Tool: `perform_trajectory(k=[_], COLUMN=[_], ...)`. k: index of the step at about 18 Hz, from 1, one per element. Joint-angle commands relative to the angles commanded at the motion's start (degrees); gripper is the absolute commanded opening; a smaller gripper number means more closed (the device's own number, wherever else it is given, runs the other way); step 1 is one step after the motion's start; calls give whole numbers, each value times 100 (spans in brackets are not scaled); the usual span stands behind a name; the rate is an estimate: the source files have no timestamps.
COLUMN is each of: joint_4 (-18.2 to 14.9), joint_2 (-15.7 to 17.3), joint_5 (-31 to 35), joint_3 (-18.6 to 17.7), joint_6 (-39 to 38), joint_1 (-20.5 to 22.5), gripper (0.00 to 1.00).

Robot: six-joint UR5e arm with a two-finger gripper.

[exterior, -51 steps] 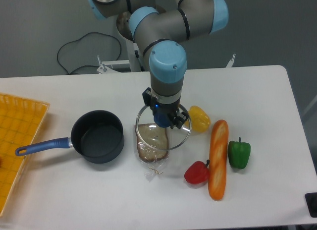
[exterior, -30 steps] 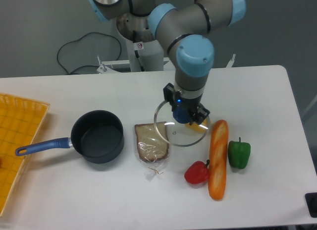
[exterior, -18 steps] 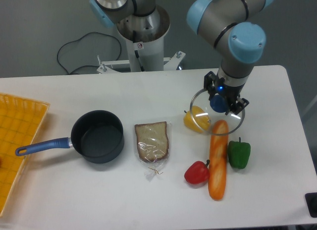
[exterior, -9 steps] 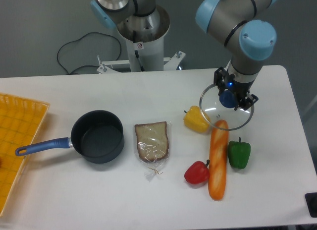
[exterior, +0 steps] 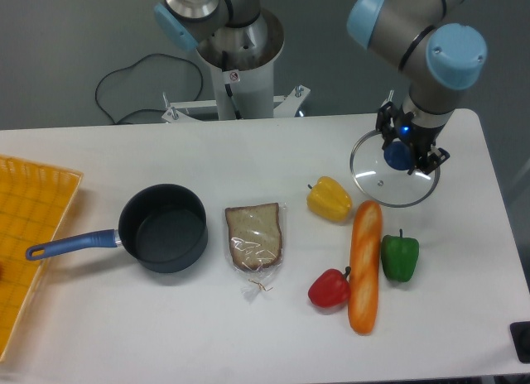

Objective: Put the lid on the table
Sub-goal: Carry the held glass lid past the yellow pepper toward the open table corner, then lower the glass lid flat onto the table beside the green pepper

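Table (exterior: 248,334) spreads white beneath everything; lid (exterior: 394,179) hangs above its right part, near the baguette (exterior: 363,268); glass on a thin metal rim, probably rigid, slick and breakable, so the blue knob (exterior: 398,155) is the sensible hold; gripper (exterior: 405,149) has its fingers closed on that knob.

There is one lid (exterior: 392,170), one dark saucepan (exterior: 161,228) with a blue handle, and one slice of bread in a bag (exterior: 256,237). There are three peppers: one yellow (exterior: 329,199), one red (exterior: 329,289), one green (exterior: 400,256). There is one baguette (exterior: 363,266), one yellow tray (exterior: 25,235), and one table (exterior: 166,326).
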Motion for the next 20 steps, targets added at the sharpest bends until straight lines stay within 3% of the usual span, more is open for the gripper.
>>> perform_trajectory(k=[9, 20], joint_4=[466, 1099], joint_2=[-334, -773], joint_5=[-9, -18], joint_3=[-9, -9], joint_6=[773, 880], joint_1=[475, 616], gripper=[47, 47])
